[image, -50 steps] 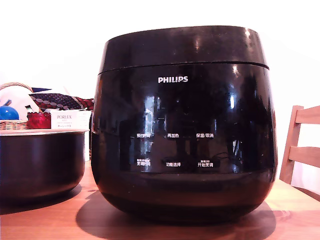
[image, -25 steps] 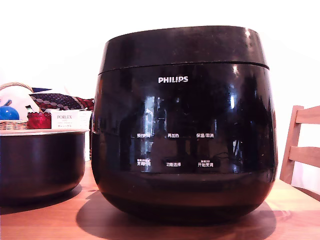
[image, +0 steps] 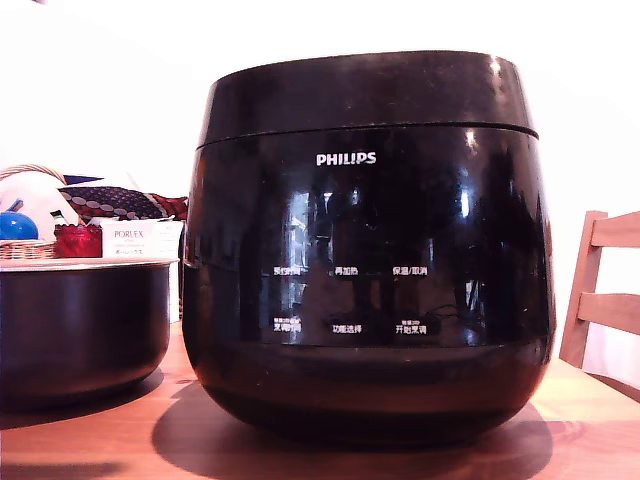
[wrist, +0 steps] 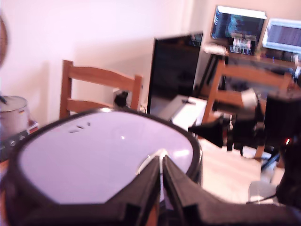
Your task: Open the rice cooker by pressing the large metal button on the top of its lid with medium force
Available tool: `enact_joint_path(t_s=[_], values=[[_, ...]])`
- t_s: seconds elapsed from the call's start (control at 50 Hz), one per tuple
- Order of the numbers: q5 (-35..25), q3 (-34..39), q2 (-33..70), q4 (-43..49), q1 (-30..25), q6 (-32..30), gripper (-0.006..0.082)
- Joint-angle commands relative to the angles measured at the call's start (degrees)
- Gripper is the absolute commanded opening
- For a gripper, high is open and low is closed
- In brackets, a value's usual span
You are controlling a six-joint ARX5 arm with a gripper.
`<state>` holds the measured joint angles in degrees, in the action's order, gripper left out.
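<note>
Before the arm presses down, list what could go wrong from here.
1. The lid is shut, and its button can be made out only in the wrist view, so the closed pincer may come down off target.
2. The lid top looks smooth and glossy, so the narrow tips could skid sideways instead of pressing.
3. The rice cooker stands free on the table, close beside a pot; an off-centre push might shove it.

A: Background's blown out white in the exterior view, and the rice cooker [image: 366, 245] throws glare streaks and reflections off its gloss.

B: Soft shadow pooling on the bench [image: 90, 440]. Wrist view's smeared, pinkish, the lid [wrist: 103, 160] washed pale.
</note>
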<state>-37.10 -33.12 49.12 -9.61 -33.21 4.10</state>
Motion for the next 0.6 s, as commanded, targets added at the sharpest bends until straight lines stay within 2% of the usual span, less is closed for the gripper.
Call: enact_joint_path(t_s=[0.0, 0.36, 0.58], values=[[1.64, -0.85, 2.03, -1.88, -1.97, -1.05, -0.0023], [13.25, -0.87, 11.76, -11.17, -11.76, -8.37, -0.0023], [16.7, -0.87, 16.7, -14.97, -15.04, -9.31, -0.0023]])
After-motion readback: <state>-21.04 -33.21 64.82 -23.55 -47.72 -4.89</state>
